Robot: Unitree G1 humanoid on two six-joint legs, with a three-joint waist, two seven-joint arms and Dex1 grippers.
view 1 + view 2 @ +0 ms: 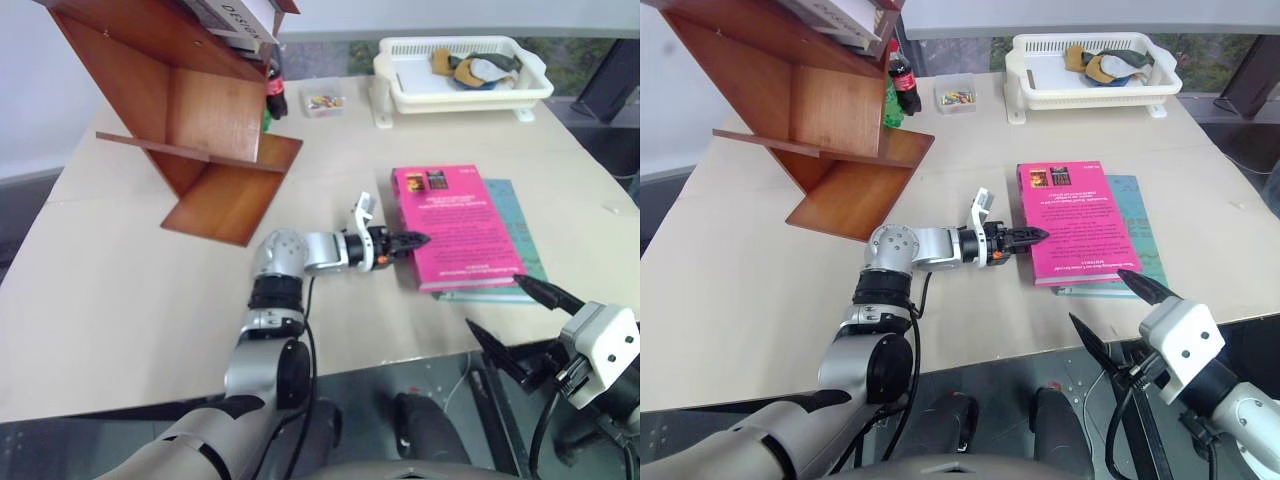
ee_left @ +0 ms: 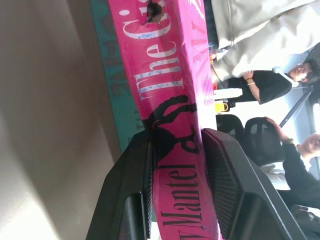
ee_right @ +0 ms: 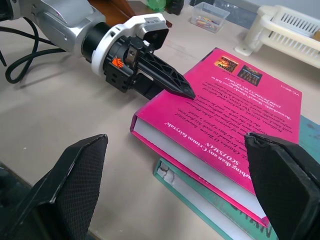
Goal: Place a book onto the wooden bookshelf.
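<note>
The pink book [image 1: 455,225] lies flat on the table on top of a thinner teal book [image 1: 522,215], right of centre. My left gripper [image 1: 410,242] reaches in level from the left and is shut on the book's spine edge. One black finger [image 3: 170,80] lies on the cover, and the left wrist view shows both pads [image 2: 227,165] flanking the lettered spine [image 2: 172,80]. The wooden bookshelf [image 1: 200,110] stands tilted at the far left of the table. My right gripper [image 1: 515,320] hangs open off the table's front right edge, facing the book's near corner.
A white plastic basket [image 1: 400,88] with cloth items sits at the far right. A cola bottle [image 1: 275,88] and a small clear box [image 1: 323,103] stand beside the shelf. White books [image 1: 240,18] rest on top of the shelf. Seated people [image 2: 270,85] are beyond the table.
</note>
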